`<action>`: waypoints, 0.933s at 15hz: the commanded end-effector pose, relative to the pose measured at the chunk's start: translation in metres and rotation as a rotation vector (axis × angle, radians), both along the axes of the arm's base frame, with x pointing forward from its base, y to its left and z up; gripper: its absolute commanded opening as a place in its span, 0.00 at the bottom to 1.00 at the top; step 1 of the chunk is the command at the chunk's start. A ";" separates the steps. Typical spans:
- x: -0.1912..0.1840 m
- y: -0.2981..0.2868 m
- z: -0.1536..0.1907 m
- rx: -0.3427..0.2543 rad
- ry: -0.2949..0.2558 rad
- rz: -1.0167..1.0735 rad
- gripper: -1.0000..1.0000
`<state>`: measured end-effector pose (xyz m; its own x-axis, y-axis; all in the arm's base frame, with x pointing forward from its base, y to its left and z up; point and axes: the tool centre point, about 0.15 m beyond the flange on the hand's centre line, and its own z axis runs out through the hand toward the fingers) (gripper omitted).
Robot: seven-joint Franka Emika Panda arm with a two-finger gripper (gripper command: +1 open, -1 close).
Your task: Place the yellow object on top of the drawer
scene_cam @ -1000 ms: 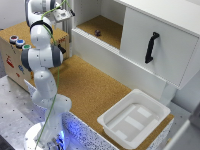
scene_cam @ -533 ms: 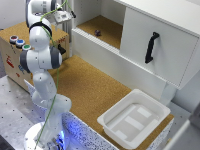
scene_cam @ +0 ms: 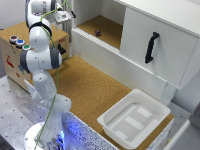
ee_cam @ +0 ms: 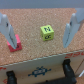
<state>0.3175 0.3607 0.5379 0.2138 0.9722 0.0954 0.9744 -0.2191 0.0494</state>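
Your tool [ee_cam: 39, 31] hangs with its jaws spread wide and empty. Between them lies the small yellow-green lettered cube [ee_cam: 47, 33] on the cork-topped table [ee_cam: 35, 20], apart from both fingers. A small red cube [ee_cam: 15, 43] sits by one finger.

Exterior cam: high, oblique, far, faced cabinet [scene_cam: 150, 45] and arm | wrist cam: close, looked down between fingers [ee_cam: 7, 31] at cork top | shared: cork surface.
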 end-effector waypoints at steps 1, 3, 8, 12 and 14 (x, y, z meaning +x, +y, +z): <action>-0.017 -0.060 -0.033 -0.111 -0.080 -0.108 1.00; -0.012 -0.085 -0.049 -0.160 -0.072 -0.180 1.00; 0.023 -0.150 -0.064 -0.148 -0.015 -0.487 1.00; 0.047 -0.177 -0.064 -0.146 0.017 -0.800 1.00; 0.055 -0.182 -0.067 -0.135 0.044 -0.936 1.00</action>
